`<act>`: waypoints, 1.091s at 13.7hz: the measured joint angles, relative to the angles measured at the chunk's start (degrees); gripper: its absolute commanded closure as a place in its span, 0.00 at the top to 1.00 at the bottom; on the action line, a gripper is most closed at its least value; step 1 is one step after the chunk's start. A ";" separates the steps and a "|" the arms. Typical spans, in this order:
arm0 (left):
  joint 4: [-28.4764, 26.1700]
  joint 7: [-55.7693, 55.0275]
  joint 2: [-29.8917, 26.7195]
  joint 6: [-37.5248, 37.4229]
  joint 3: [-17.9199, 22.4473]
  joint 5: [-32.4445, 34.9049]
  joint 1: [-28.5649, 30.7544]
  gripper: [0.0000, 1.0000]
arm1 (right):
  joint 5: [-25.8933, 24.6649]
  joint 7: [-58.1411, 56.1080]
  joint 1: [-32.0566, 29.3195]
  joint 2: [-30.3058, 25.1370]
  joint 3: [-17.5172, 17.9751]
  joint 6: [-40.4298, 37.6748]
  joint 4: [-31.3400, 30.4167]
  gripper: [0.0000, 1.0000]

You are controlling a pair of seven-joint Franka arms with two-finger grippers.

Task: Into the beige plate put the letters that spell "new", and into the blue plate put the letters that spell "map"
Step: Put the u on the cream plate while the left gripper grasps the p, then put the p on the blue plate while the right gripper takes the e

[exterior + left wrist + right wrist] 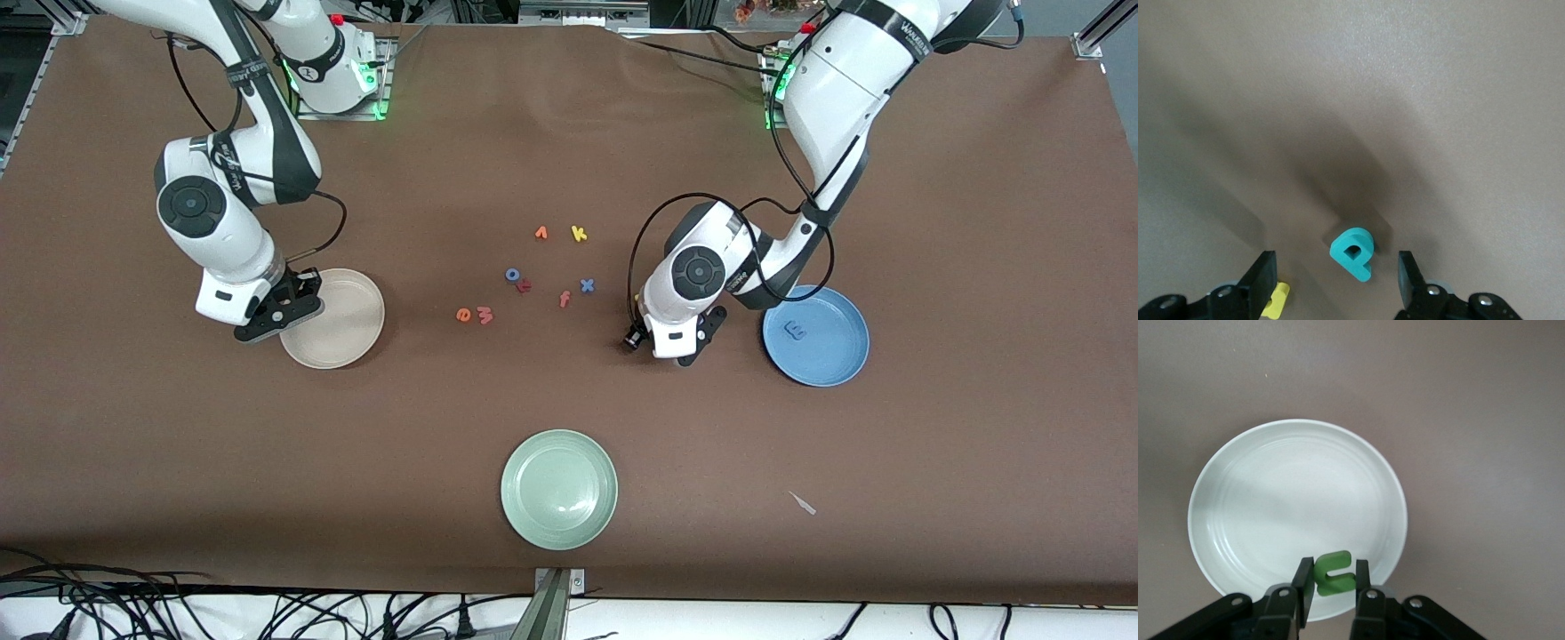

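Observation:
My right gripper (1335,584) is shut on the green n (1335,573) and hangs well above the rim of the beige plate (1291,493); in the front view it (283,311) is at that plate's (342,333) edge toward the right arm's end. My left gripper (1335,283) stands open just above the table beside the blue plate (831,360), its fingers either side of the teal p (1353,253) without touching it. The yellow a (1276,300) lies by one finger's inner side. A blue m (796,331) lies in the blue plate. The orange e (463,314) and pinkish-red w (484,314) lie mid-table.
Mid-table lie an orange letter (540,233), a yellow k (579,233), a blue o (513,274), a dark red letter (524,285), an orange f (564,299) and a blue x (587,285). A pale green plate (559,524) sits nearest the front camera. A white scrap (803,503) lies nearby.

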 measured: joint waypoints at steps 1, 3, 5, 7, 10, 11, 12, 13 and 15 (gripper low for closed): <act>0.00 0.00 0.11 0.07 0.03 0.00 0.00 0.73 | 2.13 -0.05 0.01 0.71 0.03 0.01 0.00 0.73; 0.00 0.00 0.55 1.10 0.04 0.00 0.00 0.60 | 4.52 0.02 0.03 1.79 0.37 0.13 0.00 0.81; 0.00 0.00 0.81 1.72 0.05 0.00 0.00 0.41 | 6.50 1.12 0.03 1.86 1.33 0.22 0.23 0.81; 0.03 0.01 0.81 1.81 0.06 0.00 0.00 0.26 | 7.15 3.69 0.07 1.60 3.34 0.19 0.94 0.82; 0.25 0.05 0.81 1.94 0.07 0.00 0.00 0.17 | 7.40 8.97 0.49 1.60 7.16 0.23 2.59 0.82; 0.25 0.05 0.81 1.95 0.07 0.00 0.00 0.13 | 7.55 12.28 0.94 1.77 8.64 0.22 3.38 0.82; 0.25 0.05 0.81 1.94 0.07 0.00 0.00 0.09 | 7.56 16.40 1.51 2.25 10.36 0.21 4.16 0.82; 0.27 0.05 0.81 1.94 0.07 0.00 0.00 0.05 | 7.56 20.63 2.49 3.09 11.89 0.58 4.81 0.82; 0.51 0.30 0.75 1.93 0.20 0.01 0.12 0.04 | 7.55 27.42 6.06 5.42 13.02 3.98 5.39 0.82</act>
